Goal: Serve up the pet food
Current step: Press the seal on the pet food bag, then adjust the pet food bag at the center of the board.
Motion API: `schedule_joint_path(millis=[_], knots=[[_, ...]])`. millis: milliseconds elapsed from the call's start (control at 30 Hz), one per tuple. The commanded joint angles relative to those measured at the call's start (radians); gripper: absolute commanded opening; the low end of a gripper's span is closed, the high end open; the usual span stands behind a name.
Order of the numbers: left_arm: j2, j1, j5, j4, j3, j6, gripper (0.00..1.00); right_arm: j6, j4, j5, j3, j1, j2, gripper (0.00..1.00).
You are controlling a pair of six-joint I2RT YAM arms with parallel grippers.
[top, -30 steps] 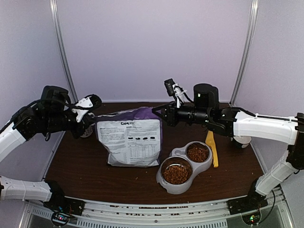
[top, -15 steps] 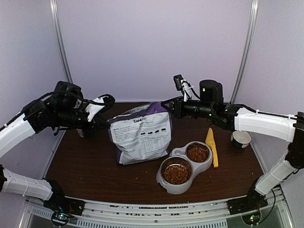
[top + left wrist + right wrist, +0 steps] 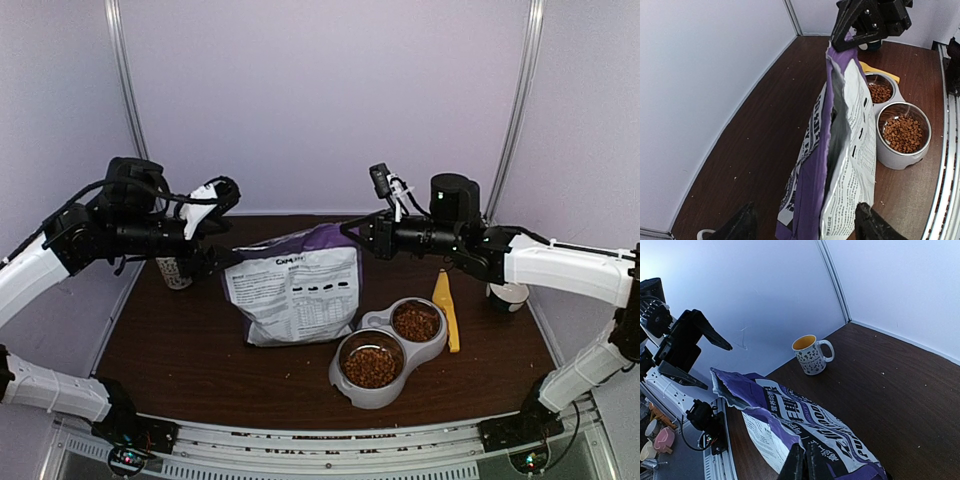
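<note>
From above, my right hand (image 3: 352, 236) is clenched on the upper right corner of the puppy food bag (image 3: 295, 300). That grip props the bag up on the tabletop (image 3: 170, 350) at frame centre, so I judge nothing can spill. My left hand (image 3: 214, 262) hangs released just beside the bag's left edge, placed, I think, to take that side. The pet food (image 3: 372, 366) fills both wells of the double bowl (image 3: 352, 392), lower right of centre, so serving looks largely done. The yellow scoop (image 3: 446, 312) lies just right of the bowl.

In the left wrist view, my fingers (image 3: 742, 225) spread across the bottom. The bag's torn edge rises between them, untouched, and its inside is hidden.

In the right wrist view, the fingers meet on purple film at bottom centre. A mug (image 3: 811, 356) stands well apart, above.
</note>
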Motion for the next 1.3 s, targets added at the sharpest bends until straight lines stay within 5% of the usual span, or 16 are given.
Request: schedule_joint_path(millis=[0,100,300,433,867,1100,1267], knots=[[0.059,-0.002,0.043,-0.029,0.046,0.047,0.70,0.009,0.075,-0.022,-0.001,0.004,-0.055,0.00],[0.091,0.003,0.046,-0.030,0.059,0.073,0.65,0.009,0.074,-0.022,-0.002,0.004,-0.054,0.00],[0.154,0.009,0.066,-0.072,0.120,0.093,0.17,0.013,0.070,-0.008,0.009,0.004,-0.048,0.00],[0.148,0.009,0.067,-0.073,0.113,0.080,0.00,-0.003,0.038,0.051,0.023,0.003,-0.048,0.00],[0.033,-0.084,0.106,0.007,0.093,-0.143,0.00,0.002,-0.060,0.230,0.183,0.003,0.079,0.01],[-0.020,-0.140,0.142,0.304,-0.045,-0.453,0.00,0.009,-0.102,0.220,0.274,0.003,0.144,0.23],[-0.035,-0.143,0.017,0.430,-0.091,-0.599,0.00,0.050,-0.184,0.246,0.300,0.004,0.108,0.43]])
